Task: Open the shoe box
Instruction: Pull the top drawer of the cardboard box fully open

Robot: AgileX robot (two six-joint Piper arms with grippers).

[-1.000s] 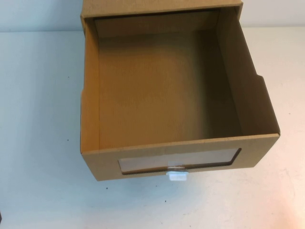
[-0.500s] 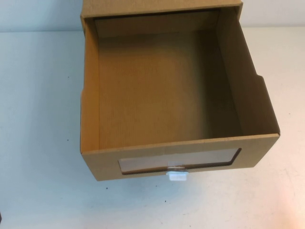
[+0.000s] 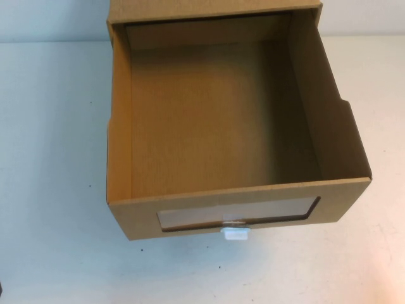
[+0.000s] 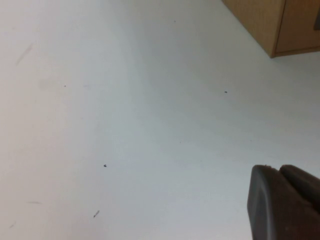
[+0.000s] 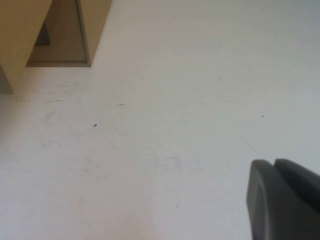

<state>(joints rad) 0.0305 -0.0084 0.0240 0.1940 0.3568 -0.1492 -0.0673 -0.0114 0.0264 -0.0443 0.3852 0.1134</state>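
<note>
The brown cardboard shoe box (image 3: 120, 133) stands in the middle of the white table, its drawer pulled out toward me and empty inside. Its front panel has a clear window (image 3: 237, 212) and a small white pull tab (image 3: 235, 234). Only a dark sliver of my left gripper appears in the high view, at the lower left edge. In the left wrist view my left gripper (image 4: 277, 172) hangs above bare table, its fingers pressed together and empty, with a corner of the box (image 4: 270, 22) far off. My right gripper (image 5: 274, 166) is likewise shut on nothing over the table, apart from the box corner (image 5: 55, 30).
White tabletop (image 3: 50, 158) lies on both sides of the box and in front of it, with a few small dark specks and faint scuffs.
</note>
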